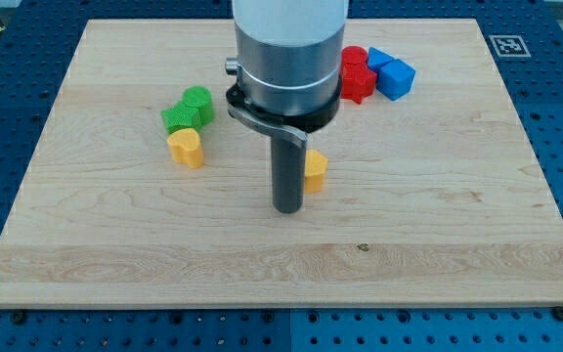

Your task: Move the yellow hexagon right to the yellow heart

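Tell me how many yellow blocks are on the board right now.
2. The yellow heart sits at the view's left, just below the green blocks. The yellow hexagon is near centre, partly hidden behind my tip, on its right. More could be hidden behind the arm.

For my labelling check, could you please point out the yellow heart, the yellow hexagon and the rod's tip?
yellow heart (186,148): camera view, top face.
yellow hexagon (316,170): camera view, visible right part beside the rod.
my tip (287,209): camera view, rod's lower end.
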### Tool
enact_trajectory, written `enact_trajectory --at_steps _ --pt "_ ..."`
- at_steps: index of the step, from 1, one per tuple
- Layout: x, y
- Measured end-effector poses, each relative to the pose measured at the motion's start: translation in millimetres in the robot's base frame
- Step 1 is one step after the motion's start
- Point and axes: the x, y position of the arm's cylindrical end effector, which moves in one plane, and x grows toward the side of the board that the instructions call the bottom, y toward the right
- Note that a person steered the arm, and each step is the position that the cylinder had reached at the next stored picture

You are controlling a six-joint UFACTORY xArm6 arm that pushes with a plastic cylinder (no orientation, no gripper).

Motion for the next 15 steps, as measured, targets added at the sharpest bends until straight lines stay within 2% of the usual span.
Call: enact_trajectory --at_steps 1,4,8,12,15 --pt "37.1 39.3" --pt "-39.8 31.5" --pt "-90.0 28.0" --pt "-89.3 13.9" --pt "-68.4 7.0"
